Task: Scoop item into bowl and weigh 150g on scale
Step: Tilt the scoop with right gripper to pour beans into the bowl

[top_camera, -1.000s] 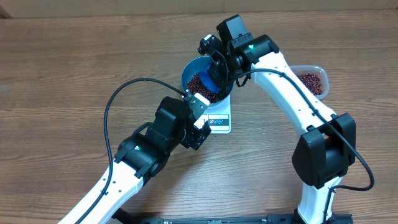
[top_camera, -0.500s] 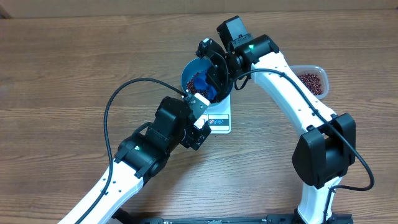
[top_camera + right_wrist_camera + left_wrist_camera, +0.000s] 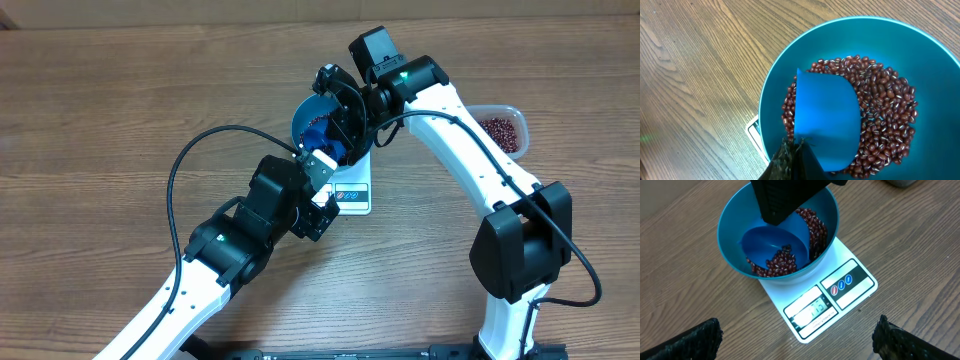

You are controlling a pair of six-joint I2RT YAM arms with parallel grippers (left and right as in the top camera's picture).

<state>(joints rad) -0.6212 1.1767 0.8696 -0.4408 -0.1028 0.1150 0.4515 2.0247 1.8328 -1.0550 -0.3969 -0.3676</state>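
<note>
The blue bowl (image 3: 305, 112) (image 3: 726, 235) (image 3: 940, 100) stands on the white scale (image 3: 353, 192) (image 3: 850, 287), whose display is lit. Dark red beans (image 3: 782, 264) (image 3: 887, 100) lie in the bowl's bottom. My right gripper (image 3: 345, 122) (image 3: 792, 146) is shut on a small blue scoop (image 3: 318, 131) (image 3: 772, 242) (image 3: 825, 120), which is tipped inside the bowl with its lip among the beans. In the right wrist view only the scoop's smooth back shows. My left gripper (image 3: 334, 188) (image 3: 797, 332) hangs open just in front of the scale, holding nothing.
A clear plastic tub (image 3: 503, 132) with more beans sits on the wooden table at the right, behind the right arm. The left arm's black cable (image 3: 185, 160) loops over the table to the left of the bowl.
My right gripper has pushed the scoop to the left inside the bowl, so it now covers more of the beans. The left arm has not moved.
</note>
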